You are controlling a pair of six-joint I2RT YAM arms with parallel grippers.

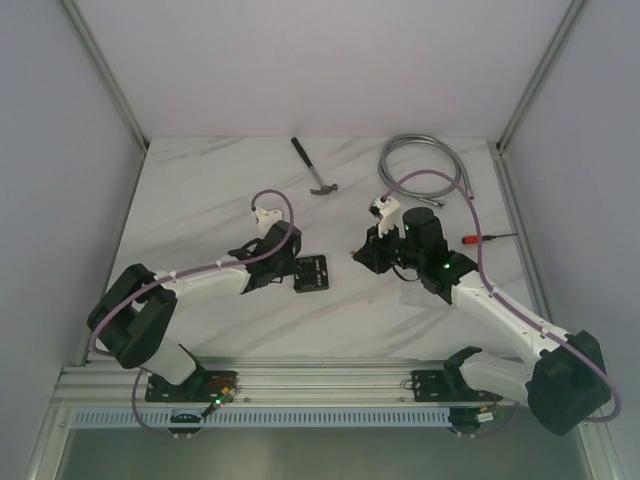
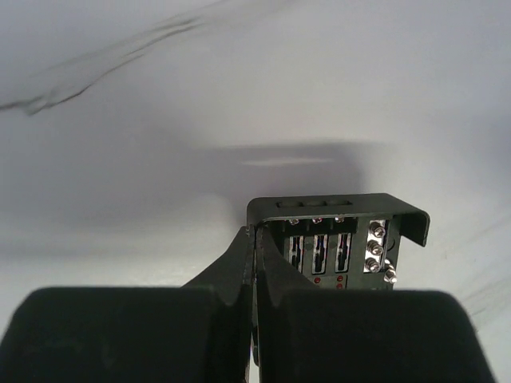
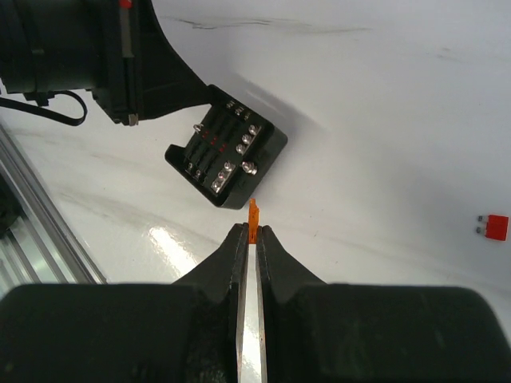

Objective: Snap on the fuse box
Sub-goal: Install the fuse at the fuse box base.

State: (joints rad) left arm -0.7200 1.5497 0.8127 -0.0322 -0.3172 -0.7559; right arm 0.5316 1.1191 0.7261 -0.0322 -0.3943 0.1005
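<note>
The fuse box is a small black square box lying open side up in the middle of the table. My left gripper sits at its left edge. In the left wrist view my left gripper is shut on the left wall of the fuse box, whose slots and screws show. My right gripper hovers to the right of the box. In the right wrist view my right gripper is shut on a small orange fuse, just short of the corner of the fuse box.
A hammer, a coiled metal hose and a red-handled screwdriver lie toward the back. A loose red fuse rests on the table to the right. An aluminium rail runs along the near edge.
</note>
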